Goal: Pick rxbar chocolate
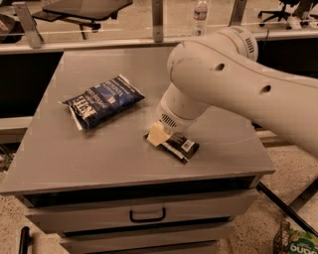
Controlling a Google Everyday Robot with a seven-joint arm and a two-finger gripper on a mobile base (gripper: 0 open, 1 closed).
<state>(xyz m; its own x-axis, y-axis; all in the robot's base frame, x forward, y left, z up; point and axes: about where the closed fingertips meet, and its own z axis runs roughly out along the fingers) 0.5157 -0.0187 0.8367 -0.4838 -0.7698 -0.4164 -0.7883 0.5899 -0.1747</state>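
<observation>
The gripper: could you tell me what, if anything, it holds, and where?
Cannot be told: the gripper sits at one end of the rxbar chocolate, which lies flat on the cabinet top; any grip is hidden.

This looks like an office or lab workspace. Wheeled desk chairs [84, 7] stand beyond metal posts [158, 20], with a water bottle [199, 12] on the ledge. A grey drawer cabinet [99, 214] sits on a speckled floor [253, 233]. The robot's hand [159, 134] hangs low over the cabinet's surface [54, 154], near the front.

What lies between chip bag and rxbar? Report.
Only bare tabletop separates chip bag and rxbar chocolate in the camera view; the end effector sits at the bar's bag-side end.
</observation>
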